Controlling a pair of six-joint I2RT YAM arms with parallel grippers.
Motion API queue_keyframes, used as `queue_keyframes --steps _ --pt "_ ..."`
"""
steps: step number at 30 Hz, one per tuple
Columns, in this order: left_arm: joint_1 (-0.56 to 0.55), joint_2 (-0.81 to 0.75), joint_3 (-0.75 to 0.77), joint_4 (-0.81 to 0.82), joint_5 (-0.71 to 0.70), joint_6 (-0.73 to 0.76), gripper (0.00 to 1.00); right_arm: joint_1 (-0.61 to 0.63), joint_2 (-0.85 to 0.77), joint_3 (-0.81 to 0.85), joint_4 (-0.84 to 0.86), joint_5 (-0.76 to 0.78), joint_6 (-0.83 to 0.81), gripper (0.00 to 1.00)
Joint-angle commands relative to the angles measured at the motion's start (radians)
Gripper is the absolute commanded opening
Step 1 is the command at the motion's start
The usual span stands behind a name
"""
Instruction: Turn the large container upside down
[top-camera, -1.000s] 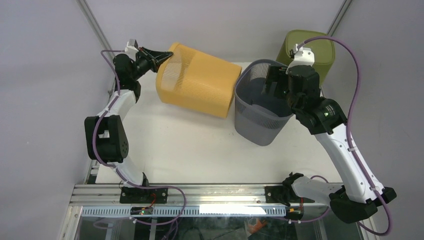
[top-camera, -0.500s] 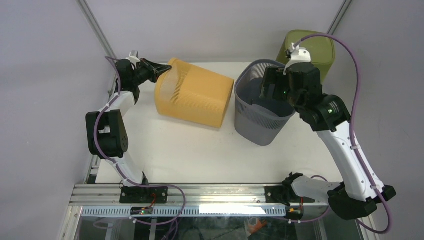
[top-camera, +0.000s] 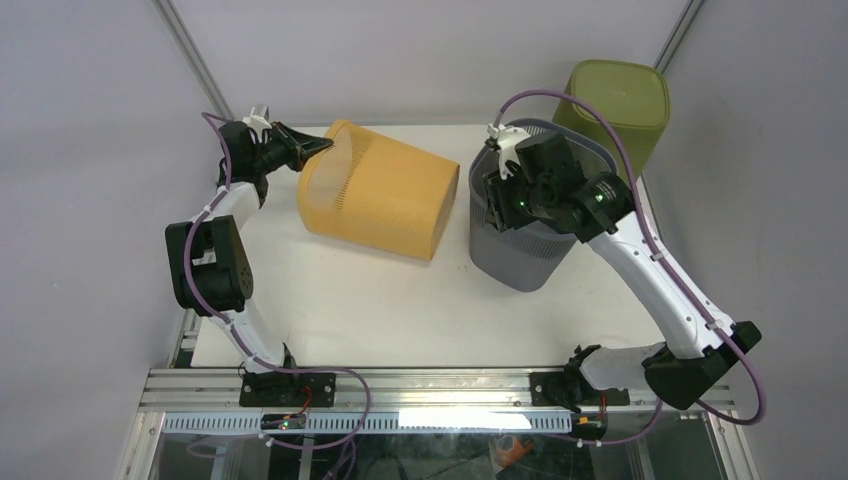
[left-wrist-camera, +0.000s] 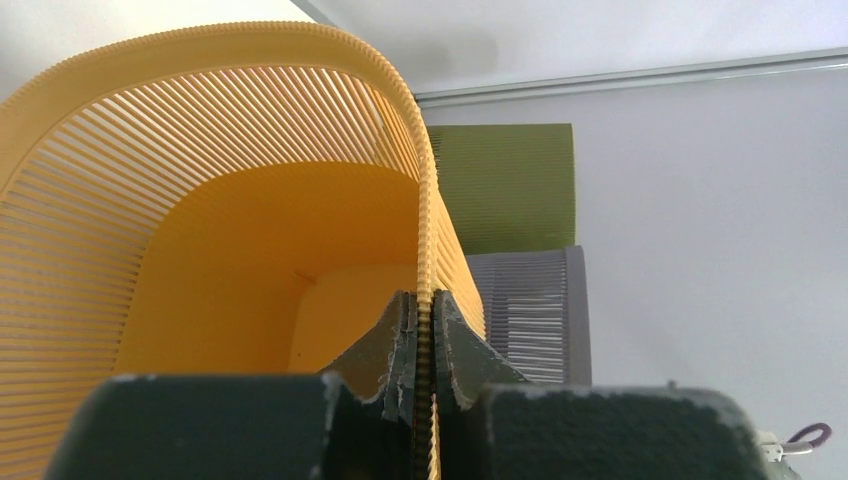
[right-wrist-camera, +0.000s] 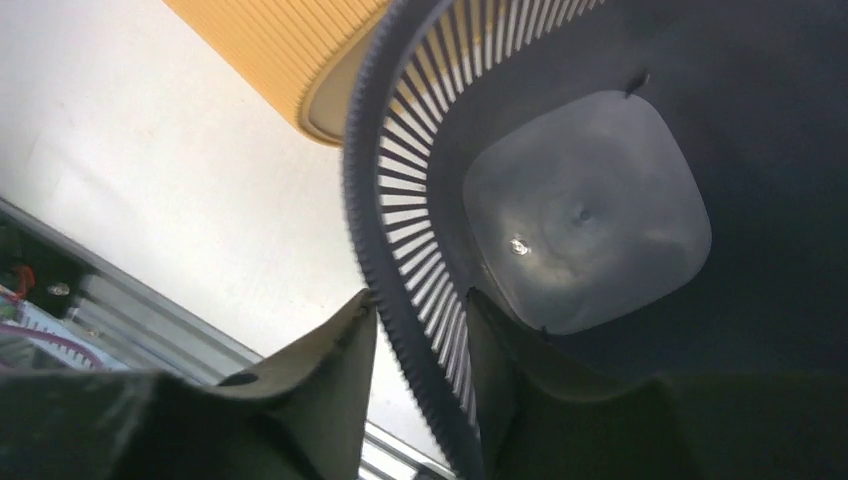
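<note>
The left hand (left-wrist-camera: 424, 303) is clenching the slatted rim of the orange basket (top-camera: 385, 195), which is lying tipped on its side on the desk (top-camera: 380, 300). The right hand (right-wrist-camera: 420, 300) is straddling the rim of the upright grey basket (top-camera: 515, 250); I cannot tell whether it is gripping.

Left hand (left-wrist-camera: 424, 305) tight on the tipped yellow basket (left-wrist-camera: 250, 240) rim.
</note>
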Motion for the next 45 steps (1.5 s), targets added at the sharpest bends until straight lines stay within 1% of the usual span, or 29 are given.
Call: queue_keyframes --steps 1,2,3,6,9,10,11,12,13,14,15,17,19,21,24,27,29,33,36,37,40,42,43,45 --pt "0.014 0.078 -0.022 -0.198 -0.026 0.171 0.0 0.003 0.003 0.004 -0.026 0.119 -0.001 0.24" --pt "0.015 0.084 -0.015 -0.221 -0.036 0.188 0.0 0.003 0.004 0.009 -0.03 0.156 0.019 0.09" --pt "0.017 0.09 -0.006 -0.249 -0.045 0.22 0.0 0.002 0.004 0.015 -0.036 0.196 0.044 0.0" --pt "0.021 0.11 0.023 -0.314 -0.067 0.28 0.0 0.004 0.011 0.055 -0.078 0.282 0.132 0.0" --pt "0.025 0.119 0.034 -0.327 -0.069 0.301 0.0 0.003 0.046 0.114 -0.156 0.387 0.229 0.01" --pt "0.025 0.121 0.037 -0.328 -0.066 0.302 0.0 0.002 0.055 0.124 -0.17 0.406 0.242 0.12" --pt "0.024 0.122 0.039 -0.329 -0.063 0.302 0.0 0.003 0.063 0.126 -0.179 0.423 0.256 0.31" --pt "0.025 0.121 0.04 -0.328 -0.062 0.301 0.0 0.003 0.071 0.133 -0.189 0.448 0.27 0.53" --pt "0.025 0.12 0.042 -0.328 -0.058 0.301 0.0 0.003 0.079 0.148 -0.196 0.461 0.279 0.67" --pt "0.025 0.118 0.043 -0.328 -0.053 0.302 0.0 0.004 0.087 0.173 -0.198 0.468 0.286 0.75" --pt "0.024 0.115 0.043 -0.328 -0.049 0.303 0.0 0.007 0.091 0.201 -0.192 0.477 0.295 0.79" --pt "0.025 0.107 0.043 -0.331 -0.047 0.308 0.0 0.027 0.083 0.273 -0.153 0.495 0.298 0.82" --pt "0.024 0.102 0.045 -0.333 -0.047 0.308 0.0 0.064 0.065 0.355 -0.067 0.495 0.281 0.83" --pt "0.023 0.1 0.044 -0.336 -0.05 0.311 0.0 0.111 0.046 0.39 0.058 0.424 0.247 0.86" --pt "0.024 0.096 0.037 -0.344 -0.053 0.32 0.0 0.184 0.074 0.374 0.203 0.299 0.237 0.92" --pt "0.023 0.087 0.026 -0.347 -0.062 0.324 0.0 0.224 0.169 0.317 0.248 0.173 0.29 0.97" --pt "0.023 0.082 0.018 -0.349 -0.065 0.321 0.0 0.227 0.223 0.246 0.27 0.144 0.366 1.0" --pt "0.024 0.072 -0.003 -0.352 -0.075 0.336 0.0 0.222 0.278 0.142 0.306 0.165 0.535 1.0" --pt "0.023 0.079 -0.011 -0.353 -0.076 0.336 0.0 0.217 0.298 0.075 0.351 0.186 0.598 1.0" --pt "0.023 0.081 -0.011 -0.353 -0.074 0.336 0.0 0.212 0.313 0.065 0.343 0.222 0.608 1.0" --pt "0.023 0.076 -0.01 -0.356 -0.072 0.338 0.0 0.184 0.345 0.07 0.237 0.375 0.645 1.0" --pt "0.023 0.07 -0.005 -0.361 -0.072 0.341 0.0 0.152 0.331 0.051 0.169 0.482 0.688 0.99" --pt "0.023 0.069 -0.002 -0.364 -0.071 0.343 0.0 0.132 0.312 0.028 0.156 0.513 0.701 0.99" --pt "0.024 0.068 0.005 -0.374 -0.07 0.353 0.0 0.081 0.25 -0.043 0.187 0.512 0.717 0.99"
